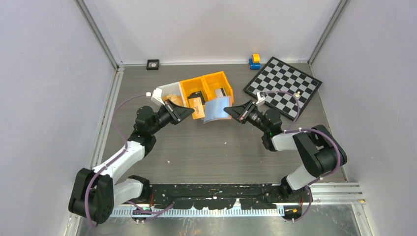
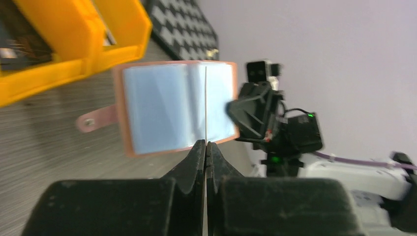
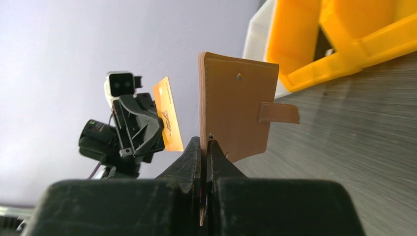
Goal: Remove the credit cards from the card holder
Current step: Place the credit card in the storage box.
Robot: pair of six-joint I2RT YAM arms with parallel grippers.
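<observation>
The card holder is held open above the table, its tan-pink outside with snap tab facing the right wrist view and its glossy clear pockets facing the left wrist view. My right gripper is shut on the holder's edge. My left gripper is shut on one credit card, an orange card with dark print in the right wrist view and a thin edge-on line in the left wrist view. The card is out of the holder, to its left. Whether other cards are inside is not visible.
Two orange bins with dark items and a white bin stand just behind the grippers. A checkerboard lies at the back right, a yellow-blue toy and a small black square near the back wall.
</observation>
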